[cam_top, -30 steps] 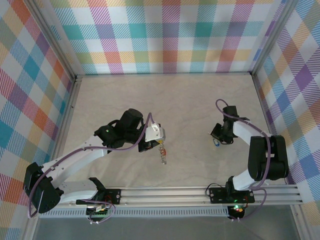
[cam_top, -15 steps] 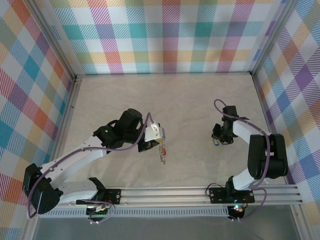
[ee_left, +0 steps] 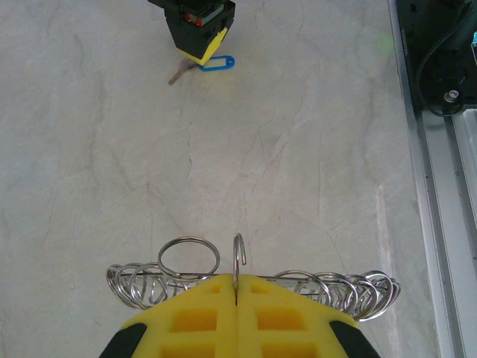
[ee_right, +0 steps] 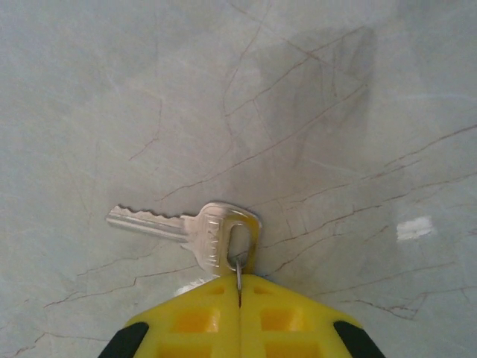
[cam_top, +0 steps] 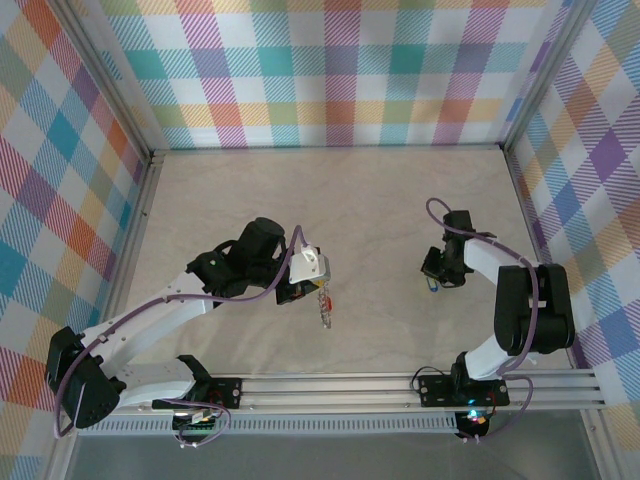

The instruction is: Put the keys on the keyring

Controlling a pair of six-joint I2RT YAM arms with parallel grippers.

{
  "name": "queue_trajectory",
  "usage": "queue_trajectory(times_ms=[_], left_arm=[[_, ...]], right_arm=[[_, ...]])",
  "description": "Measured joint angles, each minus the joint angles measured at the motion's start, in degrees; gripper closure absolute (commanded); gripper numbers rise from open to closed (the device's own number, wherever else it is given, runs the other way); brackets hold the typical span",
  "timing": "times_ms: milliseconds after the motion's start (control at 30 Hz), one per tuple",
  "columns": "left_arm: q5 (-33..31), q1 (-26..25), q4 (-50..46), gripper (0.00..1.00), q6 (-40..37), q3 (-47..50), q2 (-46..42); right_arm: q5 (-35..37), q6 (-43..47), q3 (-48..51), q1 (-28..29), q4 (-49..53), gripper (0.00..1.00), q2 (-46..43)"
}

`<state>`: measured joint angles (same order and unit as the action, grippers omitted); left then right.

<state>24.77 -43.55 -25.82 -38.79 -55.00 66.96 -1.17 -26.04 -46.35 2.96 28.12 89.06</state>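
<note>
At 3 o'clock on the table right tool clamps a loose key by its small loop, left tool at its 9 o'clock pinches the keyring, key not threaded on yet

The left wrist view's bottom edge cuts off our left gripper, whose pads hide the foot of the keyring and the middle of the bunch of loops behind it. Those loops are thin wire rings, not key heads. The top edge cuts off the right gripper, which covers one end of the blue tag. In the right wrist view the right pads bury most of the small ring in the key. From above, the bunch is too small to sort out.
</note>
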Motion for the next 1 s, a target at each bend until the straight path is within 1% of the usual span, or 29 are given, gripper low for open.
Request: queue_trajectory(times_ms=[67,300,500,567,733,833,900,1000], left_arm=[[0.00,0.00,0.00,1.00,0.00,0.00,0.00],[-0.02,0.00,0.00,1.00,0.17,0.00,-0.02],[-0.55,0.22,-0.24,1.00,0.57,0.00,0.00],[-0.68,0.48,-0.57,1.00,0.66,0.00,0.00],[-0.70,1.40,-1.18,1.00,1.49,-0.02,-0.02],[-0.68,1.70,-1.81,1.00,1.62,-0.37,-0.02],[-0.63,1.75,-2.25,1.00,1.70,-0.55,-0.09],[-0.63,1.75,-2.75,1.00,1.75,-0.63,-0.09]], right_arm=[[0.44,0.07,-0.04,0.22,0.02,1.00,0.00],[2.03,1.60,-0.04,1.97,0.00,1.00,-1.62],[1.03,7.80,1.20,8.02,-2.56,1.00,-11.17],[-0.31,11.06,2.16,10.54,-4.24,1.00,-14.62],[-6.43,20.79,6.08,17.22,-10.08,1.00,-20.83],[-10.23,28.17,8.59,21.73,-14.12,1.00,-24.04],[-12.79,31.34,9.42,23.37,-16.46,1.00,-25.73],[-15.67,35.30,9.49,23.50,-19.21,1.00,-26.67]])
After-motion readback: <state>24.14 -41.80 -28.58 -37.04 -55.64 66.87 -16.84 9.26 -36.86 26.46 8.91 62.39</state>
